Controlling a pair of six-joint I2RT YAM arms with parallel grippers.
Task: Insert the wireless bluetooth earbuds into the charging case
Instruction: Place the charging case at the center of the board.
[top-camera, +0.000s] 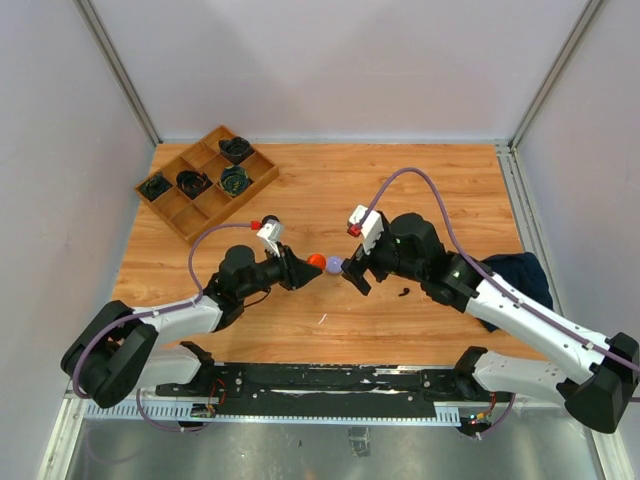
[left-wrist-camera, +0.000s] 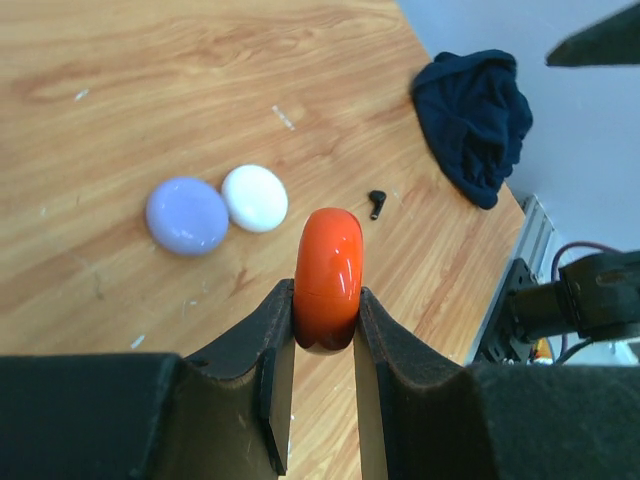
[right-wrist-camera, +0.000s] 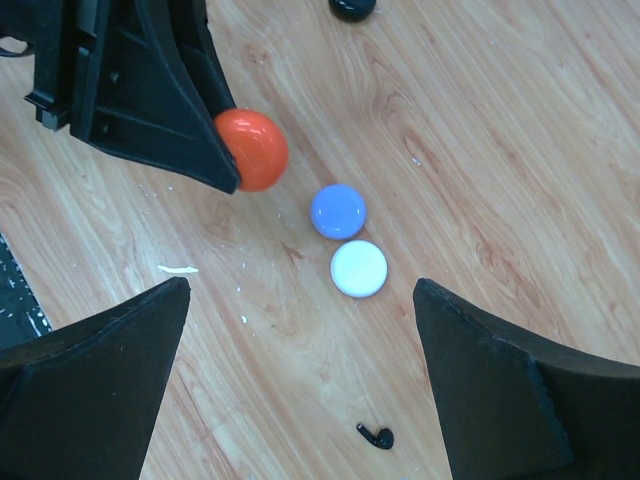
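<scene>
The left gripper pinches the orange case on edge between its 2 black fingers, the closed shell standing up out of the jaws, above the wood. The right gripper faces it with its fingers spread wide and nothing between them, hanging over the purple case and the white case, which lie flat, closed and touching each other on the board. 1 black earbud lies alone on the wood, near the right fingers and apart from all the cases. Bare boards lie around this cluster. A dark blue cloth is bunched at the table's right edge beside the right arm. A wooden tray with black coiled cables in its compartments sits at the far left corner of the table. Pale walls close in the table on 3 sides.
</scene>
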